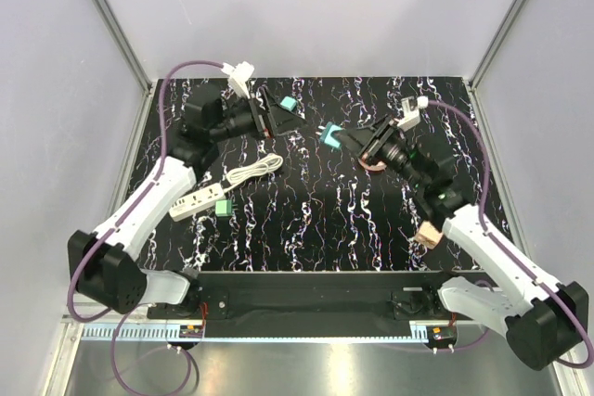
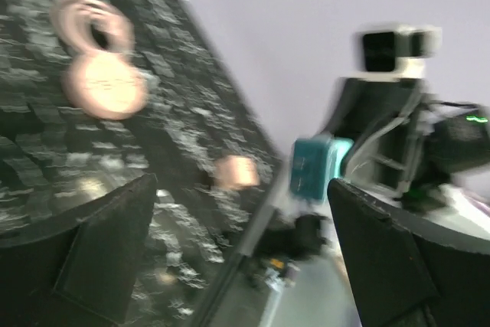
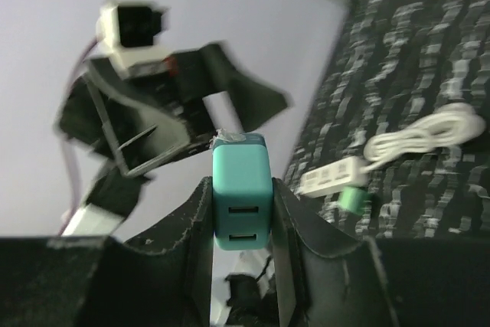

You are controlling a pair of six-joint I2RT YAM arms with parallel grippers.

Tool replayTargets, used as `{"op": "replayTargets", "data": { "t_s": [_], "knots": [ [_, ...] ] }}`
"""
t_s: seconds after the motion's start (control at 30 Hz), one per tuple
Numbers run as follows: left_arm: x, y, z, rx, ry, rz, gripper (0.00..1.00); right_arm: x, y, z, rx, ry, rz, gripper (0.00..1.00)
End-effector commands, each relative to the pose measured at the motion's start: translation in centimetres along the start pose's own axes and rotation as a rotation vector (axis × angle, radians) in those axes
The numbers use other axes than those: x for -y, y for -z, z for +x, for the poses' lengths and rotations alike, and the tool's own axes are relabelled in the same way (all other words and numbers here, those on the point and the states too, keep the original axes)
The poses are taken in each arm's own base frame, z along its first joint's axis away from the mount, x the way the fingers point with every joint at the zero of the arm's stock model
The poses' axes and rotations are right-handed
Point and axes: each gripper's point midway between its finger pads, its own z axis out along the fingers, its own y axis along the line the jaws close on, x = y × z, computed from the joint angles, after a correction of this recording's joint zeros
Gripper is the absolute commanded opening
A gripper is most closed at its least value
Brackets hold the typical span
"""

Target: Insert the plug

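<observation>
The teal plug (image 3: 241, 189), a small cube with two USB slots facing the camera, is gripped between the fingers of my right gripper (image 3: 241, 212). In the top view the right gripper (image 1: 348, 139) holds the plug (image 1: 329, 136) above the middle of the mat. The white power strip (image 1: 198, 201) lies at the left, and also shows in the right wrist view (image 3: 331, 176). My left gripper (image 1: 277, 113) is open and empty at the back left. Its blurred view (image 2: 245, 266) faces the held plug (image 2: 311, 168).
A brighter green cube (image 1: 223, 206) sits beside the strip, whose coiled white cable (image 1: 255, 172) lies behind it. A second teal cube (image 1: 289, 103) lies by the left fingers. A copper-coloured disc with a coiled cord and a tan block (image 1: 429, 234) are on the right.
</observation>
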Motion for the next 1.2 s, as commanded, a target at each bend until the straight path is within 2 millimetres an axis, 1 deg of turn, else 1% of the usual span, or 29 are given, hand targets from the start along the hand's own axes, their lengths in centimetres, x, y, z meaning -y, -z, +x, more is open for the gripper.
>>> {"op": "replayTargets", "data": {
  "t_s": [0.0,0.03,0.07,0.1,0.13,0.17,0.2,0.27,0.3,0.33,0.37,0.4,0.43,0.47,0.5,0.53,0.57,0.6,0.63,0.67,0.7,0.77,0.8,0.87,0.9,0.97,1.07,1.1,1.17],
  "knots": [
    [-5.3,4.1,-1.8,0.040,-0.206,-0.416,0.99,4.5,2.1,-3.1,0.025,0.120,0.388,0.00],
    [-6.3,4.9,-1.3,0.012,-0.197,-0.484,0.99,6.9,2.2,-3.8,0.024,0.171,0.496,0.00],
    [-7.0,5.2,-1.3,0.005,-0.208,-0.524,0.99,8.0,2.5,-4.2,0.011,0.187,0.562,0.00],
    [-7.8,5.5,-1.1,-0.009,-0.229,-0.557,0.99,8.6,3.1,-5.0,0.005,0.195,0.633,0.00],
    [-8.8,5.9,-0.6,-0.014,-0.225,-0.599,0.99,10.7,3.0,-5.3,-0.012,0.201,0.710,0.00],
    [-9.0,6.2,-0.4,-0.011,-0.228,-0.610,0.99,11.6,3.2,-5.8,-0.009,0.201,0.757,0.00],
    [-9.7,6.4,0.2,-0.021,-0.223,-0.629,0.99,13.2,3.1,-6.2,-0.031,0.195,0.815,0.00],
    [-10.3,6.6,0.8,-0.033,-0.228,-0.647,0.99,15.0,3.4,-6.8,-0.059,0.226,0.900,0.00],
    [-10.6,6.7,1.2,-0.044,-0.237,-0.656,0.99,15.5,3.8,-7.4,-0.075,0.224,0.944,0.00],
    [-11.4,6.9,1.8,-0.061,-0.234,-0.672,0.99,17.5,3.5,-7.0,-0.131,0.226,0.996,0.00],
    [-11.6,7.0,2.2,-0.072,-0.243,-0.675,0.99,18.2,3.5,-7.1,-0.153,0.228,1.022,0.00],
    [-11.9,7.1,2.7,-0.085,-0.243,-0.678,0.99,19.3,3.1,-7.0,-0.197,0.225,1.061,0.00],
    [-12.0,7.3,2.9,-0.088,-0.245,-0.682,0.99,20.0,3.2,-7.3,-0.215,0.250,1.092,0.00],
    [-11.8,7.4,3.0,-0.087,-0.254,-0.679,0.99,19.9,2.9,-8.0,-0.213,0.268,1.106,0.00],
    [-12.1,7.5,3.4,-0.093,-0.258,-0.690,0.99,21.4,3.2,-7.9,-0.245,0.282,1.162,0.00],
    [-11.9,7.6,3.3,-0.089,-0.268,-0.691,0.99,22.1,3.3,-8.2,-0.256,0.283,1.190,0.00],
    [-11.9,7.7,3.5,-0.089,-0.270,-0.695,0.99,21.8,2.7,-9.1,-0.246,0.298,1.187,0.00],
    [-11.8,7.7,3.5,-0.089,-0.271,-0.690,0.99,23.5,2.9,-8.6,-0.301,0.293,1.234,0.00],
    [-11.6,7.7,3.5,-0.091,-0.269,-0.682,0.99,24.1,2.8,-8.6,-0.335,0.311,1.248,0.00],
    [-11.4,7.6,3.4,-0.085,-0.270,-0.676,0.99,23.9,2.1,-9.3,-0.337,0.325,1.245,0.00],
    [-11.1,7.5,3.5,-0.087,-0.270,-0.666,0.99,25.7,2.3,-8.4,-0.402,0.312,1.287,0.00],
    [-10.9,7.5,3.5,-0.086,-0.271,-0.658,0.99,26.1,1.7,-8.5,-0.430,0.319,1.283,0.00],
    [-10.9,7.6,3.5,-0.085,-0.269,-0.658,0.99,27.0,1.5,-8.1,-0.449,0.311,1.293,0.00],
    [-10.7,7.6,3.5,-0.080,-0.272,-0.654,0.99,27.4,0.9,-8.3,-0.451,0.317,1.291,0.00],
    [-10.7,7.7,3.5,-0.080,-0.273,-0.655,0.99,28.2,0.7,-8.2,-0.467,0.315,1.293,0.00],
    [-10.5,7.6,3.4,-0.077,-0.277,-0.650,0.99,28.9,0.1,-8.2,-0.491,0.308,1.277,0.00],
    [-10.7,7.5,3.6,-0.080,-0.267,-0.650,0.99,29.3,-0.6,-8.3,-0.520,0.313,1.249,0.00],
    [-10.8,7.4,3.6,-0.082,-0.266,-0.649,0.99,29.7,-0.8,-7.9,-0.547,0.299,1.234,0.00],
    [-10.8,7.3,3.7,-0.087,-0.265,-0.648,0.99,29.9,-1.0,-7.9,-0.556,0.293,1.234,0.00]
  ]
}}
